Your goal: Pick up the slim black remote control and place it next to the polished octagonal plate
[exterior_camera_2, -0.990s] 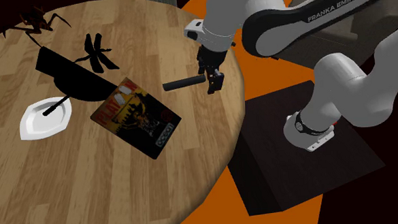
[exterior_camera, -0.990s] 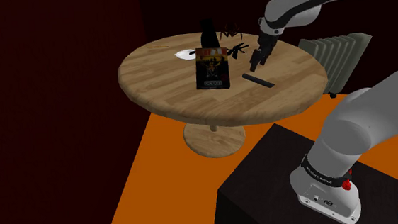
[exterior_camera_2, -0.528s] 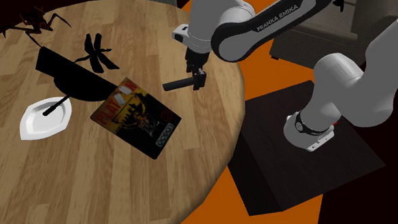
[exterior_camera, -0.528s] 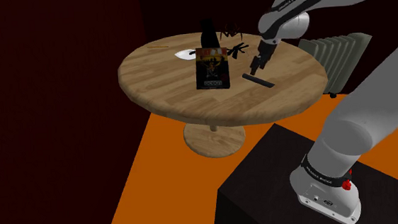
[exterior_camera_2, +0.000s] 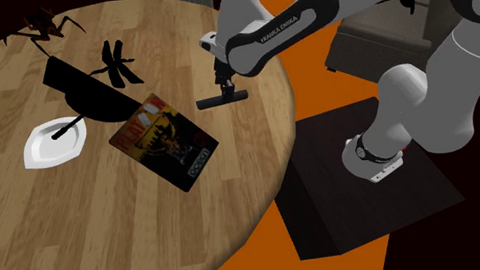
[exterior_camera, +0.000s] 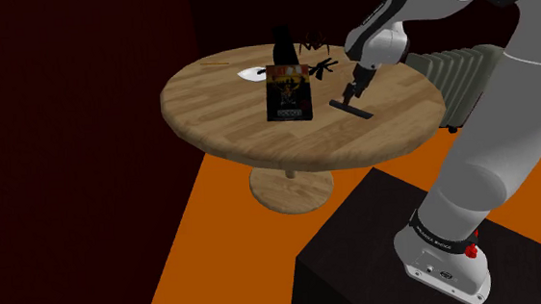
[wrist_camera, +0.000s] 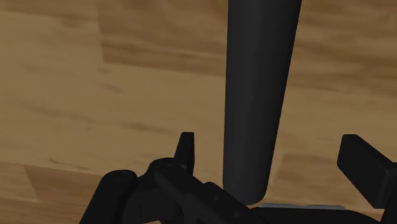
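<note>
A slim black remote (exterior_camera_2: 208, 102) lies flat on the round wooden table (exterior_camera_2: 232, 180), near the edge that faces the stand. My black gripper (exterior_camera_2: 226, 90) has come down over its middle. In the wrist view the remote (wrist_camera: 257, 89) runs lengthwise between my open fingers (wrist_camera: 185, 147), with a gap on each side, so it is not clasped. From the shoulder view the gripper (exterior_camera: 349, 96) sits right above the remote (exterior_camera: 364, 113). The white octagonal plate (exterior_camera_2: 55, 141) rests across the table, beyond a printed book; in the shoulder view the plate (exterior_camera: 251, 75) lies at the far side.
A colourful book (exterior_camera_2: 165, 141) lies between remote and plate. A black bottle-like shape (exterior_camera: 282, 47) stands by the plate, with a dragonfly figure (exterior_camera_2: 117, 62) and an insect figure (exterior_camera_2: 41, 24) nearby. A radiator (exterior_camera: 462, 75) stands behind the table. Orange floor surrounds the dark stand (exterior_camera: 362, 256).
The gripper has dropped down and shifted toward the second exterior view's left, ending over the remote's middle. Its fingers stayed open. The remote has not moved.
</note>
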You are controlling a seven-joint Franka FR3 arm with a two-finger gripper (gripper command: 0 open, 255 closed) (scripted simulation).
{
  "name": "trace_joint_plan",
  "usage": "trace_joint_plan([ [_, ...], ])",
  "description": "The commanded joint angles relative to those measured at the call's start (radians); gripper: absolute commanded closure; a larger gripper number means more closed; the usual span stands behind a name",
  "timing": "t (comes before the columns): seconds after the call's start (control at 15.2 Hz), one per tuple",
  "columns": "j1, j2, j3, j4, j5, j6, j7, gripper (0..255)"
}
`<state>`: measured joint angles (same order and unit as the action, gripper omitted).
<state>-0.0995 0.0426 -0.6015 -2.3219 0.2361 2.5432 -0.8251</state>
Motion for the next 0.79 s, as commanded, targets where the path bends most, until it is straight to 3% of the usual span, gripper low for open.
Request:
trace_joint_plan([
  [0.0,-0.002,0.039,0.005,0.007,0.047,0.023,-0.033,0],
  [0.33,-0.013,0.106,0.028,0.014,0.131,0.065,-0.092,0],
  [0.73,-0.014,0.106,0.029,0.014,0.131,0.065,-0.092,0],
])
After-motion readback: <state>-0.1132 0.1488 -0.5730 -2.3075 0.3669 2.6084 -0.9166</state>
